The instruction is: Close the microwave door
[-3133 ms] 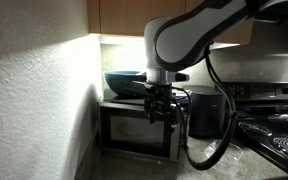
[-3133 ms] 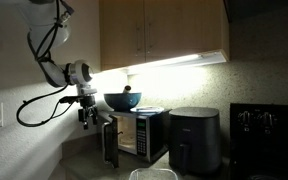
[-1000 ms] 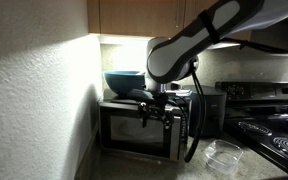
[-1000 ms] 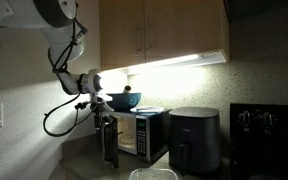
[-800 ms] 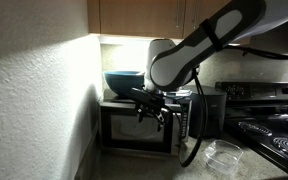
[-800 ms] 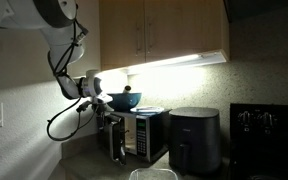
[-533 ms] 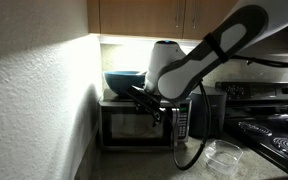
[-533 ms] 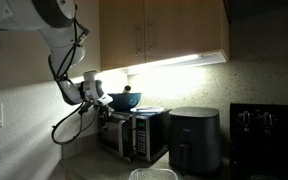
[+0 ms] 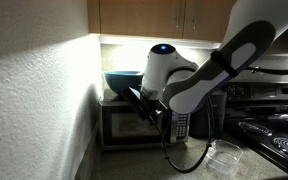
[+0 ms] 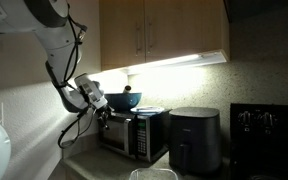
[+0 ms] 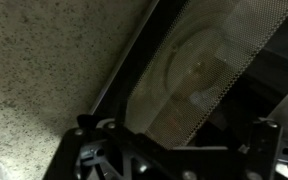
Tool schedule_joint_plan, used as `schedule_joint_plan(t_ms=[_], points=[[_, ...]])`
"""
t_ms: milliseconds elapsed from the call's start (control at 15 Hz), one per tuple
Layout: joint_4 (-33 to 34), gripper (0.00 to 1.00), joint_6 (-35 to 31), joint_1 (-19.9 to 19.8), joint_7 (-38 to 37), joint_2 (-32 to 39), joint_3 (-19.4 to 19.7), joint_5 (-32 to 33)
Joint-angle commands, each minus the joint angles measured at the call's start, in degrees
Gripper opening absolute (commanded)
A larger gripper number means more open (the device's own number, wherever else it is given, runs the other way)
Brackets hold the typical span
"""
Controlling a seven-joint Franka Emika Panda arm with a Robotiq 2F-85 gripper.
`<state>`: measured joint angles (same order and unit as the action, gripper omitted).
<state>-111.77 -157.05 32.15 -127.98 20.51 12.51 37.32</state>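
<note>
Wrist view: glass turntable (image 11: 189,75) behind microwave door (image 11: 246,38) mesh; blue bowl (image 10: 122,101) out of view; fingers (image 11: 89,160) opening indiscernible.

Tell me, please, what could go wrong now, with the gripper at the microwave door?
1. The gripper is against the microwave door, which looks almost shut. Whether it has latched cannot be told. Too hard a push might shove the whole microwave backwards.
2. The blue bowl sits on top of the microwave. A jolt from the door could make it shift or slide.
</note>
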Motion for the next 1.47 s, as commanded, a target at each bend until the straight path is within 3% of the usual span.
schedule_joint_plan(t_ms=[0, 333, 400, 533, 600, 733, 1400], points=[[1.55, 1.00, -1.12, 4.06, -13.79, 0.86, 5.93, 7.61], [3.51, 1.00, -2.99, 8.92, -29.83, 2.57, 12.19, 18.16], [6.03, 1.00, -3.99, 13.75, -23.18, 3.92, 18.57, 9.73], [2.88, 1.00, -1.65, 14.94, -21.67, 2.57, 18.43, 5.92], [1.22, 1.00, -2.69, 13.52, -21.52, 2.85, 15.12, 7.86], [1.48, 1.00, -1.97, 15.08, -21.52, 2.92, 16.66, 6.33], [1.30, 1.00, -1.87, 14.81, -21.32, 3.07, 15.87, 6.50]])
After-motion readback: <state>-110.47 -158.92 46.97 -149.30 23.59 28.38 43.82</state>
